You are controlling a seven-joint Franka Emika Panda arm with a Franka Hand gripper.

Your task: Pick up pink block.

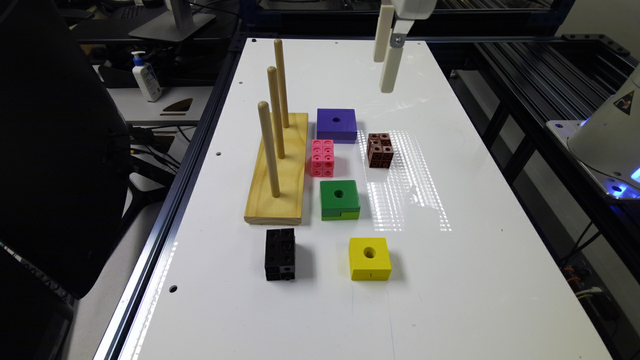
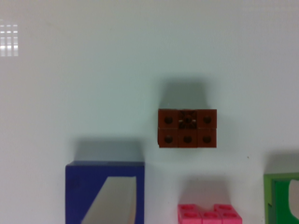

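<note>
In the exterior view the gripper (image 1: 387, 60) hangs high over the white table (image 1: 450, 280); the pink block (image 1: 322, 157) sits between the wooden peg base (image 1: 280, 175) and the brown cube (image 1: 380, 149). The wrist view adds the pink block's top edge (image 2: 209, 213) beside the blue block (image 2: 84, 191). The fingers are apart.

A: Can we read any words or numbers here?

B: No, we can't. The white bottle (image 1: 146, 76) with the blue pump has a label, but it is too small and blurry for us to read.

A: What about the robot base (image 1: 607, 135)?

B: We see a yellow triangle warning sign (image 1: 625, 101) on it. There is a dark shape inside it, but we can't make it out.
</note>
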